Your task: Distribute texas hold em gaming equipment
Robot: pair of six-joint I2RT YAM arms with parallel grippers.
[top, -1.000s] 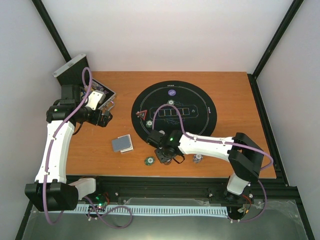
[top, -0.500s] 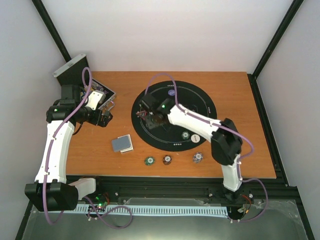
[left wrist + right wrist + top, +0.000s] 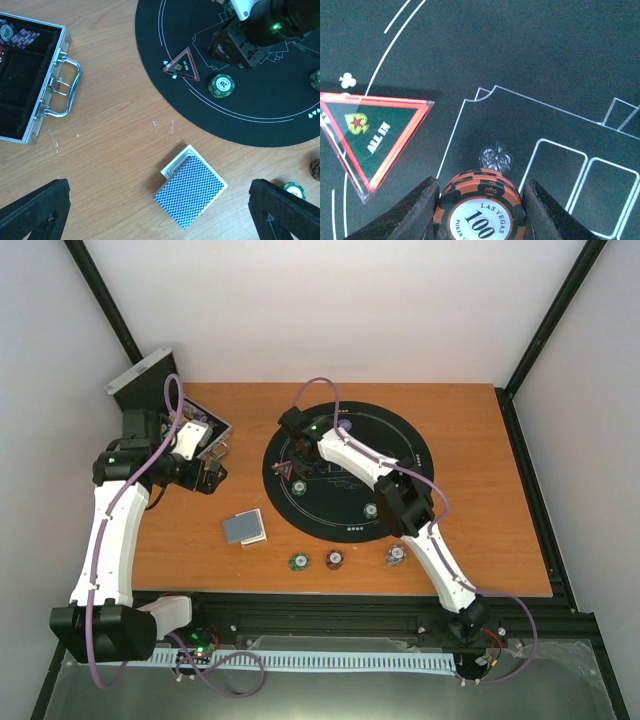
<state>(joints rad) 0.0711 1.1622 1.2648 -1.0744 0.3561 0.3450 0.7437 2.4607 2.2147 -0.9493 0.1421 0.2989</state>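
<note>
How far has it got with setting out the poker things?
Done: a red triangle marker and a green chip lie on the black mat; a row of three chips lines the near table edge. In hand: the right gripper holds an orange-black chip over the mat. To do: the card deck is undealt, more chips sit in the silver case.

My left arm and right arm had white shells and black joints. A purple cable trailed each, and my right end effector was black.
</note>
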